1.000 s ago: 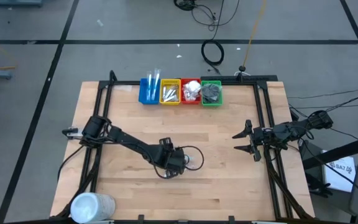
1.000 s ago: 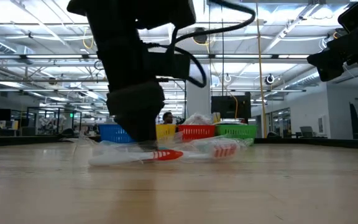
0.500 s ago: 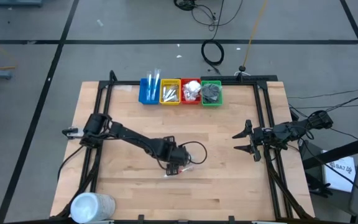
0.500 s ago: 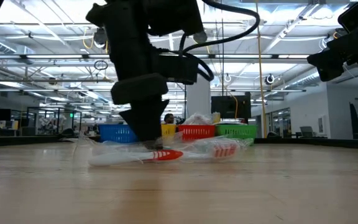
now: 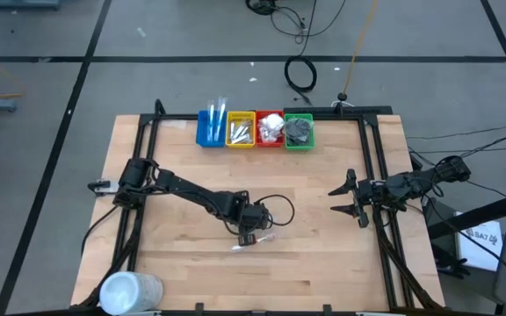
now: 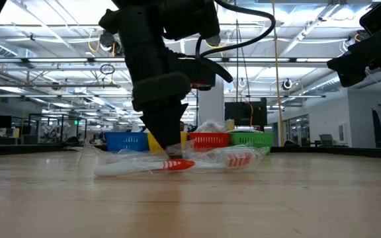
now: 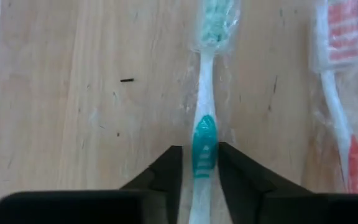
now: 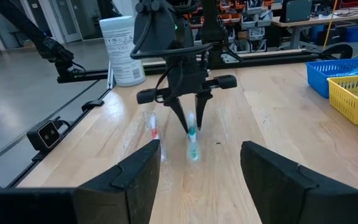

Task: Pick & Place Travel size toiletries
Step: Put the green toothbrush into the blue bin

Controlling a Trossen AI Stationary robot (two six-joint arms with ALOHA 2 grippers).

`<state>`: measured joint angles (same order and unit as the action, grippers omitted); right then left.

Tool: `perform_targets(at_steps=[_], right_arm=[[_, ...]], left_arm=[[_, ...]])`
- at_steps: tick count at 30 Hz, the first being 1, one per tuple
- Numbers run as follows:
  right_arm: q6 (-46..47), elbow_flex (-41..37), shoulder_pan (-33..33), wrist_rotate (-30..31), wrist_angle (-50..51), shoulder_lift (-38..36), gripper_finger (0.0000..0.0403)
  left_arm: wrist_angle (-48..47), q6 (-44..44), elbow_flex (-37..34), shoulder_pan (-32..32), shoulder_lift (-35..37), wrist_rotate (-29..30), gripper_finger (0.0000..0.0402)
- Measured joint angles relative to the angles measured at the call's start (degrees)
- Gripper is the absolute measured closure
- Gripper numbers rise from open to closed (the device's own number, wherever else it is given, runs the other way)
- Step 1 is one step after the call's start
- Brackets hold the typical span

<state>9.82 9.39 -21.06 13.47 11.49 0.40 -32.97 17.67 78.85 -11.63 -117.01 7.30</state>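
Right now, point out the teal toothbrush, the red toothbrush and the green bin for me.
teal toothbrush (image 7: 204,146), left wrist view, on its teal grip between the left gripper's fingers.
red toothbrush (image 7: 354,163), left wrist view, on its red grip.
green bin (image 5: 299,143), high view, on its near rim.

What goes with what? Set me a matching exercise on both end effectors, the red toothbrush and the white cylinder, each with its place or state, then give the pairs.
Things:
1. left end effector
2. right end effector
3. red toothbrush
4. white cylinder

Places or states:
A. at the table corner on the left arm's side, far from the bins
B. open, holding nothing, over the table's right side
C. lying free on the wood beside the teal toothbrush
D. down at mid-table, fingers closed on the teal toothbrush's handle

Pairs: 1-D, 2-B, 3-C, 4-A
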Motion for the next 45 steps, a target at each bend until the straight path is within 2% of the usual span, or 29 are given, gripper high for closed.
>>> perform_targets(at_steps=[6,8,16,25,29,35,40,45], right_arm=[[0.0,0.0,0.0,0.0,0.0,0.0,0.0193],[0.0,0.0,0.0,0.0,0.0,0.0,0.0193],[0.0,0.0,0.0,0.0,0.0,0.0,0.0193],[0.0,0.0,0.0,0.0,0.2,0.0,0.0193],[0.0,0.0,0.0,0.0,0.3,0.0,0.0193],[0.0,0.0,0.0,0.0,0.4,0.0,0.0193],[0.0,0.0,0.0,0.0,0.9,0.0,0.0193],[0.0,0.0,0.0,0.0,0.8,0.0,0.0193]], left_arm=[[0.1,-0.3,0.0,0.8,0.0,-1.5,0.038],[0.3,-0.7,0.0,0.8,0.1,-1.4,0.0391],[1.5,-2.4,-0.1,0.6,2.5,-1.4,0.0399],[1.7,-4.9,0.0,0.6,10.4,4.0,0.0401],[0.9,-4.7,0.0,0.6,14.7,8.2,0.0401],[-1.3,-4.1,-0.3,0.6,22.7,18.5,0.0402],[2.9,-4.6,-7.2,1.5,31.0,22.3,0.0402],[15.6,-4.6,-22.1,4.2,41.0,22.8,0.0401]])
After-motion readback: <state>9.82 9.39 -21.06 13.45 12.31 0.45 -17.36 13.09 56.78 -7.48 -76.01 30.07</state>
